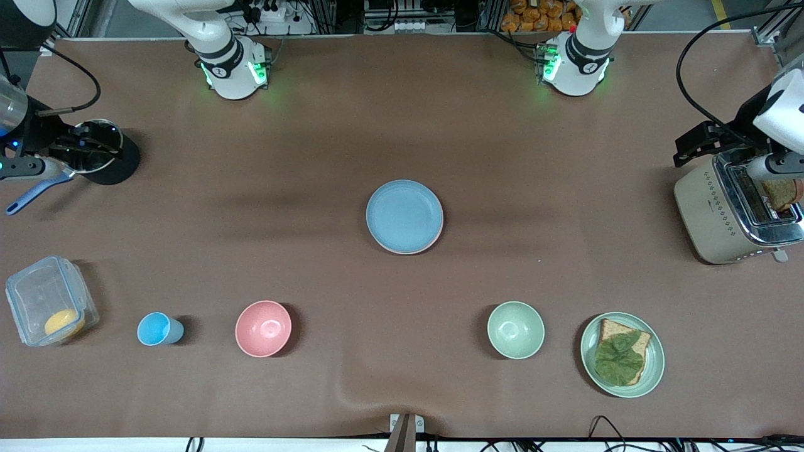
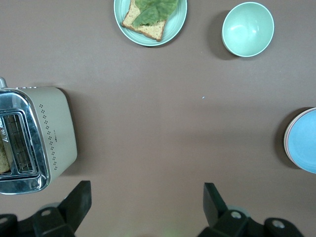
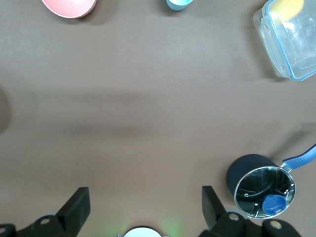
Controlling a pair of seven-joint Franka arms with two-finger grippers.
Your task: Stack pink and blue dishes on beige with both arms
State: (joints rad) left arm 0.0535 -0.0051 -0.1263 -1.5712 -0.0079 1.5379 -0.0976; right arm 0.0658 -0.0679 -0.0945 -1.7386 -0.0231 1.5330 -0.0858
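Note:
A light blue dish [image 1: 404, 215] lies at the middle of the table, on top of a stack. A thin pale pink rim [image 1: 402, 252] of the pink dish shows under its edge nearest the front camera. The beige dish is hidden beneath them. The stack's edge [image 2: 302, 140] also shows in the left wrist view. My left gripper [image 2: 146, 190] hangs open and empty high over bare table between the toaster and the stack. My right gripper [image 3: 145, 192] hangs open and empty high over bare table beside the saucepan. Both grippers appear in the front view.
A toaster [image 1: 728, 213] stands at the left arm's end. A green plate [image 1: 656, 364] with bread and a leaf, a green bowl [image 1: 516, 329], a pink bowl [image 1: 263, 328], a blue cup [image 1: 157, 329] and a clear box [image 1: 31, 295] line the near side. A black saucepan [image 1: 103, 154] sits at the right arm's end.

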